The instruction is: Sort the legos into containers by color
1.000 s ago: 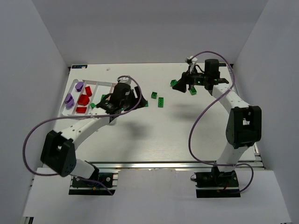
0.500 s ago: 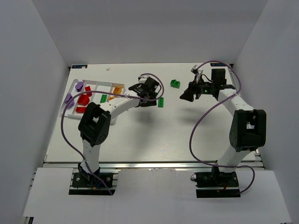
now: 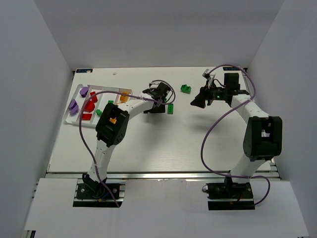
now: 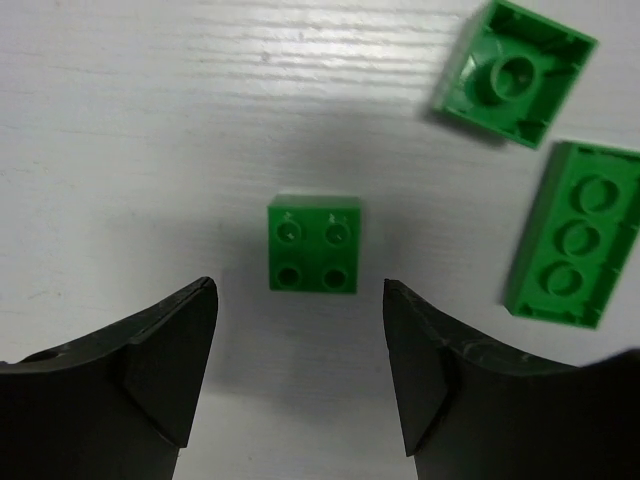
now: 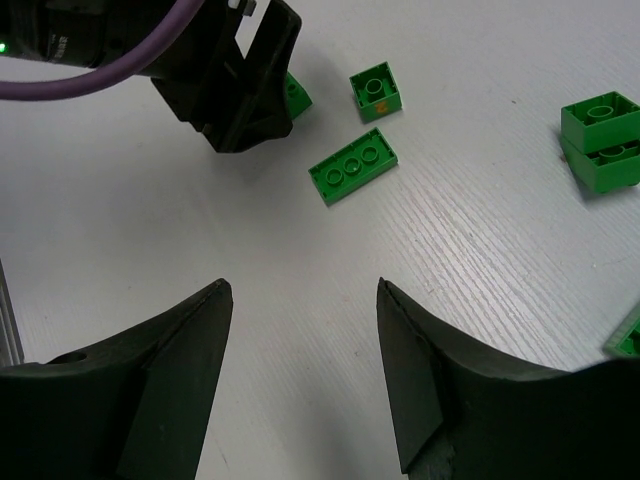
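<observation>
A small green four-stud lego [image 4: 313,244] lies on the white table just beyond my left gripper [image 4: 298,300], whose jaws stand open with nothing between them. Beside it lie an upside-down green lego [image 4: 515,72] and a longer green lego [image 4: 575,235]. From above, the left gripper [image 3: 154,105] hovers beside a green lego [image 3: 170,108] at mid-table. My right gripper [image 5: 304,290] is open and empty above bare table, with a green three-stud-long lego [image 5: 353,166] and a small green one [image 5: 376,91] ahead of it. The white tray [image 3: 101,89] sits at the far left.
The tray's containers hold purple pieces [image 3: 74,104], red legos [image 3: 90,104], two green ones [image 3: 110,104] and two orange ones [image 3: 124,97]. A stacked green lego [image 3: 186,89] lies between the two grippers. White walls enclose the table.
The left arm came down toward the green legos at mid-table. The right gripper drew back right, away from the stacked green lego.
</observation>
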### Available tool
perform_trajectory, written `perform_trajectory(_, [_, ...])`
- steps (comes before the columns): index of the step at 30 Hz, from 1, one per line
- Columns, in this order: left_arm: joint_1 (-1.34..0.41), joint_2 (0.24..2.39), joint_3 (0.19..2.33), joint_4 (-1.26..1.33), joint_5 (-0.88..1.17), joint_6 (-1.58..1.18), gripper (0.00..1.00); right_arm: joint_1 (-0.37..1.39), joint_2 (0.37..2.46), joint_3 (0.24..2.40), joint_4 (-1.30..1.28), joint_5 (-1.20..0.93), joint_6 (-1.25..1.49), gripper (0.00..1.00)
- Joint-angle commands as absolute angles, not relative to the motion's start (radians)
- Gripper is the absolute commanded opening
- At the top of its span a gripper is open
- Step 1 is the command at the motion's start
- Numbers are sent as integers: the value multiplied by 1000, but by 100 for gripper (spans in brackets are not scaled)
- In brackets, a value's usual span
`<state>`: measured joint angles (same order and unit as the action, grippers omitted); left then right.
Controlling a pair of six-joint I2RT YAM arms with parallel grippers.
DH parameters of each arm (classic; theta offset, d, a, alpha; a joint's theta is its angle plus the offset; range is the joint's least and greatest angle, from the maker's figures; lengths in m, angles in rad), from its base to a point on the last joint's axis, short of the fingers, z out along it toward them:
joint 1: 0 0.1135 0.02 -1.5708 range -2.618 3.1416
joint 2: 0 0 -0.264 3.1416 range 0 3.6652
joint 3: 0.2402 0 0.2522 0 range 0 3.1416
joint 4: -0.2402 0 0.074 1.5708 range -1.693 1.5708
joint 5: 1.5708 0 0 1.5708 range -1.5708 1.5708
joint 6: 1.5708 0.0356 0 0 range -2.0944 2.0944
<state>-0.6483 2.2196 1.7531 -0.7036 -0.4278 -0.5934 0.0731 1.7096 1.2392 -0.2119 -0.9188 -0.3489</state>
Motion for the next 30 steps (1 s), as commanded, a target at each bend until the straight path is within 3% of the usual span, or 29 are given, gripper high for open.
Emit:
perform_trajectory(1, [-614, 2215, 1810, -710, -425, -588, 76, 71, 1686, 1238, -207, -925, -350, 65])
perform_trajectory(20, [-584, 2238, 1770, -629, -321, -597, 60, 71, 1717, 1267, -216, -922, -337, 64])
perform_trajectory(26, [-574, 2229, 1766, -617, -307, -597, 33, 71, 1713, 1267, -219, -922, -337, 62])
perform_trajectory(30, [-572, 2169, 1746, -588, -282, -594, 18, 71, 1713, 1272, -219, -927, -331, 53])
